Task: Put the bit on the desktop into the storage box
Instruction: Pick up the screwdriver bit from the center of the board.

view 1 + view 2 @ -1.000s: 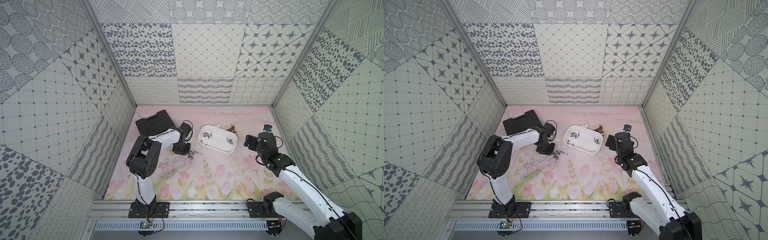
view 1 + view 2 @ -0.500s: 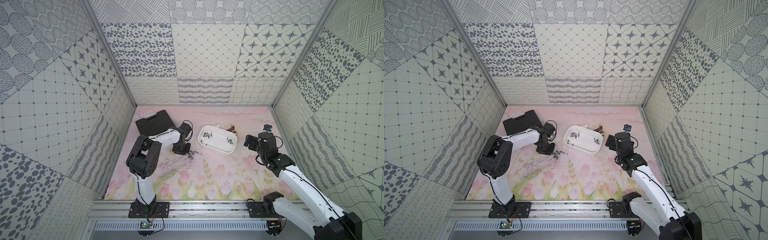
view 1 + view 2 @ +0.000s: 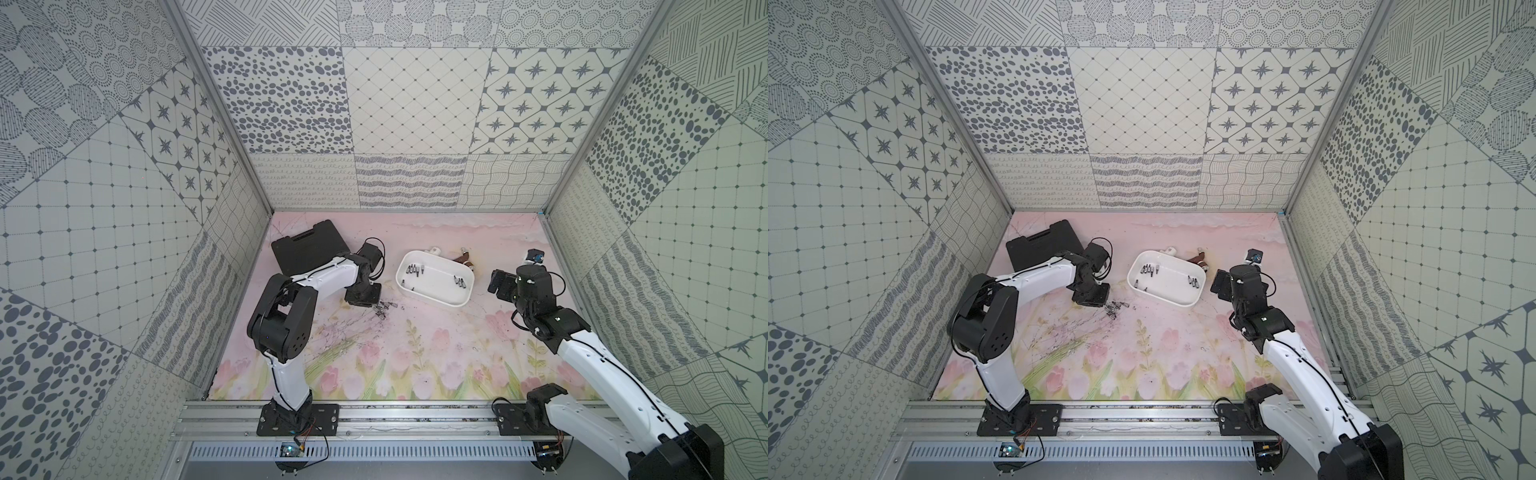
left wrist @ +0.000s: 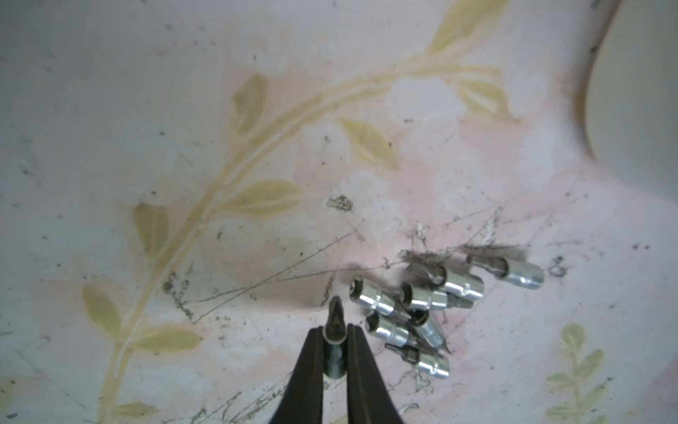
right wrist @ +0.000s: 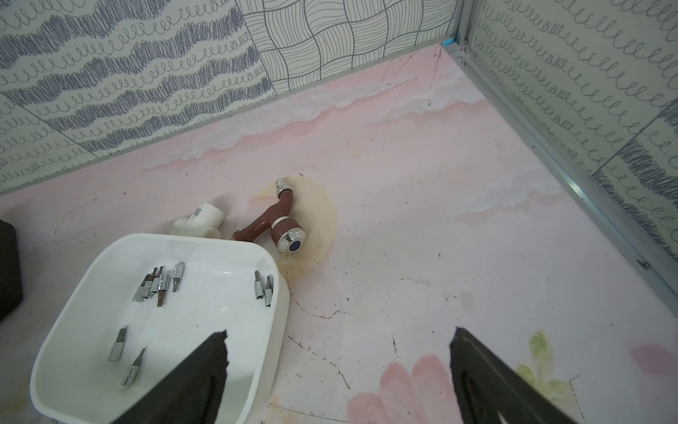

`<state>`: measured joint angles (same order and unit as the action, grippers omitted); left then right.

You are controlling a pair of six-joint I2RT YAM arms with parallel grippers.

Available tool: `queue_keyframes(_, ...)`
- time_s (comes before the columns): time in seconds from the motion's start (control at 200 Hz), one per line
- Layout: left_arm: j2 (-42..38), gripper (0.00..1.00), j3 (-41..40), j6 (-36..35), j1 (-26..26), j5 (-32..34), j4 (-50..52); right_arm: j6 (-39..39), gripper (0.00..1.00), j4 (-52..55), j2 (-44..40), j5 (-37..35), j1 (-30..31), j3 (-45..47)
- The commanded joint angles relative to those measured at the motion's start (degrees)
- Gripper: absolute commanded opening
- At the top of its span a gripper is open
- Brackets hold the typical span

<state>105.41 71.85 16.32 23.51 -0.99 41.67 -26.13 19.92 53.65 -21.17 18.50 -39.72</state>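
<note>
On the pink tulip-printed desktop [image 3: 415, 340] lies a small pile of silver bits [image 4: 422, 304], also visible in both top views [image 3: 384, 308] [image 3: 1115, 309]. My left gripper [image 4: 335, 329] is low over the desktop beside the pile and shut on one bit [image 4: 336, 312], whose dark tip sticks out past the fingertips. The white storage box [image 3: 432, 301] [image 3: 1163, 297] stands to the right of the pile and holds several bits [image 5: 157, 282]. My right gripper [image 5: 339, 332] hovers open and empty at the box's right end [image 3: 498, 284].
A black tool case [image 3: 309, 245] lies at the back left, behind my left arm. A brown tap [image 5: 282, 224] and a white pipe elbow [image 5: 200, 220] lie just behind the box. Patterned walls enclose the desktop on three sides.
My left jaws have tightened slightly on the bit. My left arm has shifted slightly in the top views.
</note>
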Motion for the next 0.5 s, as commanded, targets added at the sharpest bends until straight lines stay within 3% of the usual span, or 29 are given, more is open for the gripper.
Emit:
queue_keyframes(0.0, -2.44, 0.13, 1.5, 0.03, 0.0, 0.68, 2.78, 0.16, 0.97, -1.3, -0.13, -0.19, -0.42, -0.62)
queue_keyframes(0.495, -8.02, 0.12, 10.45, 0.22, 4.2, 4.49, 9.26, -0.5, 0.96, -1.35, -0.72, -0.02, -0.4, 0.0)
